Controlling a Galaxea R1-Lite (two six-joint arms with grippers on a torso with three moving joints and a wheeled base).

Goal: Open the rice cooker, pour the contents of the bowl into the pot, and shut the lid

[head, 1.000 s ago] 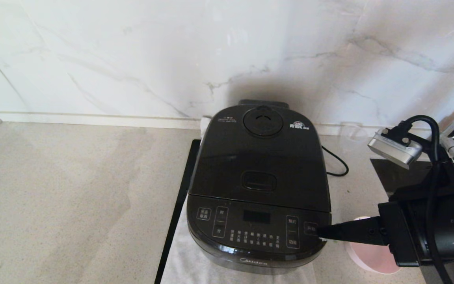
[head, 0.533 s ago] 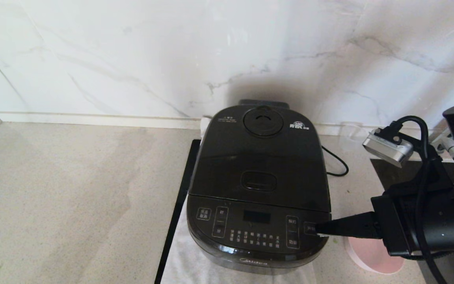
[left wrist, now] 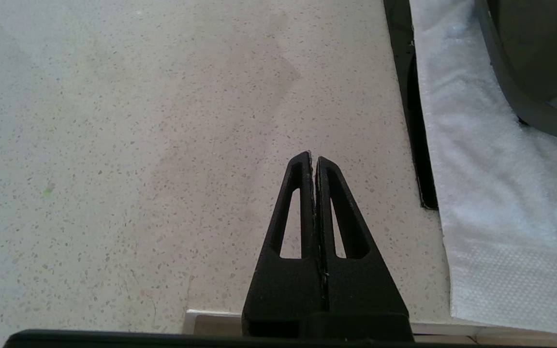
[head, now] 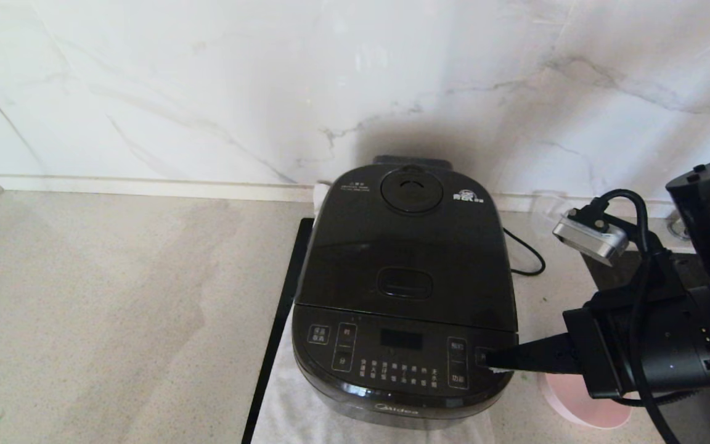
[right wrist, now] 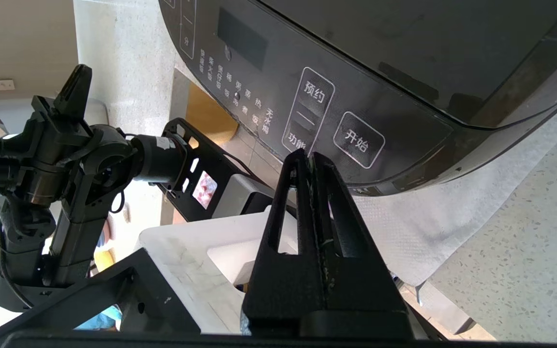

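The black rice cooker (head: 404,290) stands shut on the counter, and its lid (head: 407,246) is down with the latch button (head: 404,283) showing. The pot is hidden under the lid. My right gripper (head: 484,359) is shut and empty. Its tips are at the front panel's right end, by the rightmost buttons (right wrist: 358,140). The pale pink bowl (head: 577,404) sits right of the cooker, partly hidden beneath my right arm. No green bits show in its visible part. My left gripper (left wrist: 312,158) is shut and empty over bare counter left of the cooker.
A white towel (head: 293,407) lies under the cooker, over a black board edge (head: 278,333). The power cord (head: 527,256) loops at the cooker's right. A small clear cup (head: 549,206) stands by the back wall. A dark slab (head: 607,271) lies at the right.
My right arm has slid left, and its shut tips have moved further onto the cooker's front panel. The cooker and bowl have not moved.
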